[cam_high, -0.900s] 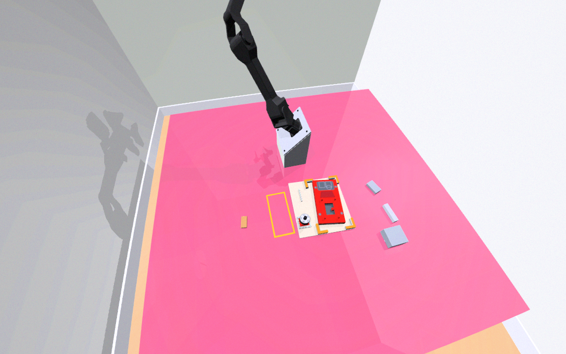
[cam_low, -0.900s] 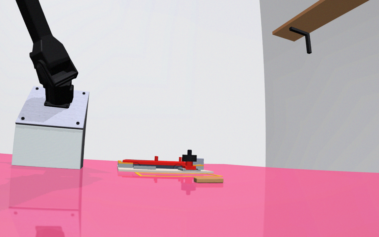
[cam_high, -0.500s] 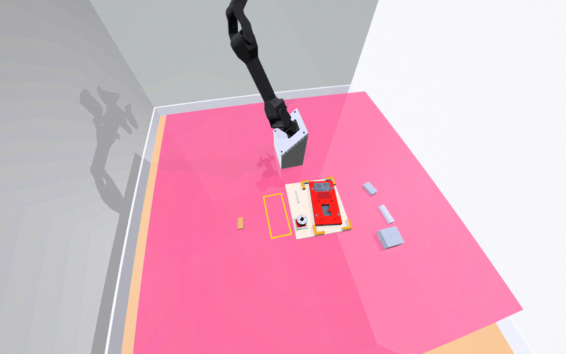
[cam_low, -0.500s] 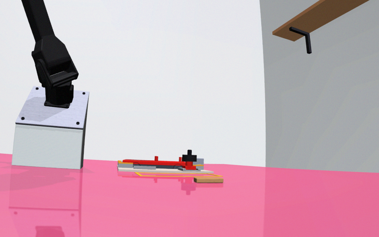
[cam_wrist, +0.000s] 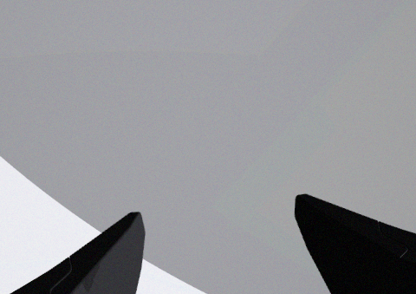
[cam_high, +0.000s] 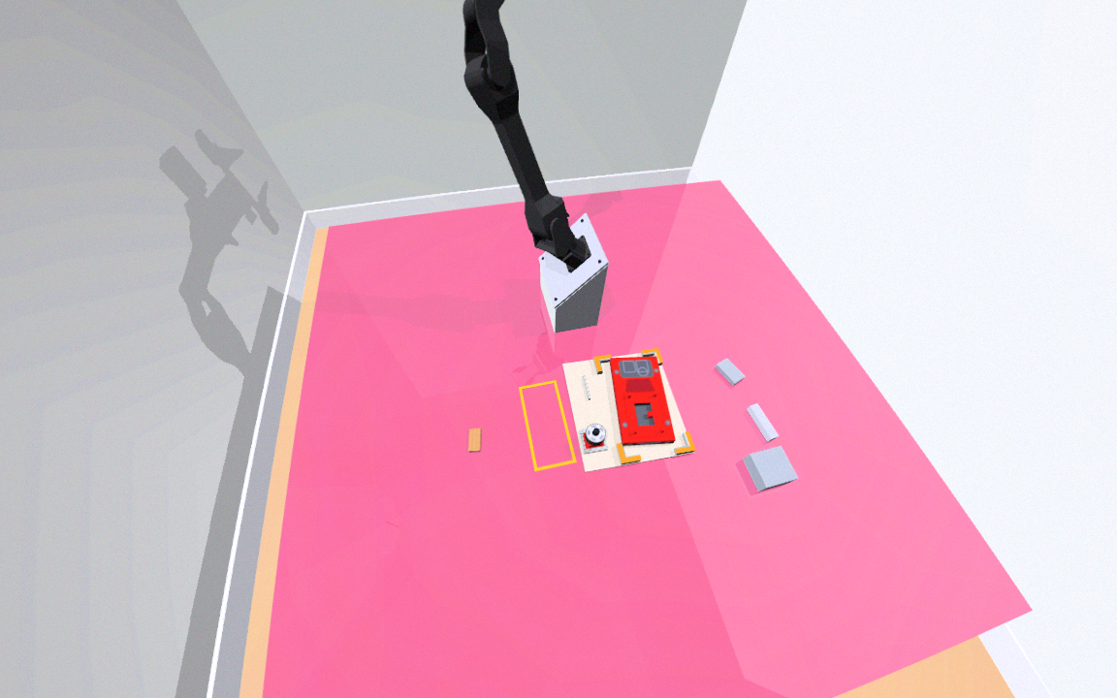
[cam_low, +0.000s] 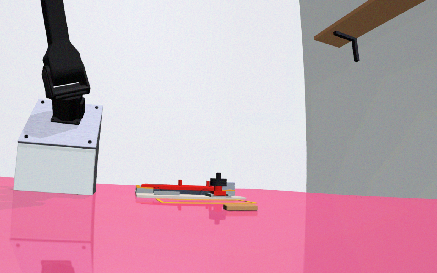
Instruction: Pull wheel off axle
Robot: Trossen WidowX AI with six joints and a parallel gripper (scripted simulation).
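Observation:
The black wheel (cam_high: pixel 590 435) (cam_low: pixel 218 182) sits around the upright axle (cam_low: pixel 218 174), above a red base (cam_low: pixel 218 192) on the cream board (cam_high: pixel 594 409) (cam_low: pixel 192 196). The marked area, a yellow rectangle outline (cam_high: pixel 527 428) (cam_low: pixel 159 201), lies on the pink table beside the board, with nothing inside it. My gripper (cam_wrist: pixel 219 215) is open and empty in the wrist view, with only walls behind its fingers. It is out of frame in the top and exterior views, where the arm rises high above the table, well away from the wheel.
A red chassis (cam_high: pixel 657 431) (cam_low: pixel 165 186) lies on the board between orange corner brackets. A tan block (cam_high: pixel 474 440) (cam_low: pixel 240 207) lies beyond the outline. Grey blocks (cam_high: pixel 729 371) (cam_high: pixel 762 423) (cam_high: pixel 774 465) lie right of the board. The arm's pedestal (cam_high: pixel 580 303) (cam_low: pixel 55 166) stands behind. A shelf (cam_low: pixel 376 16) hangs on the wall.

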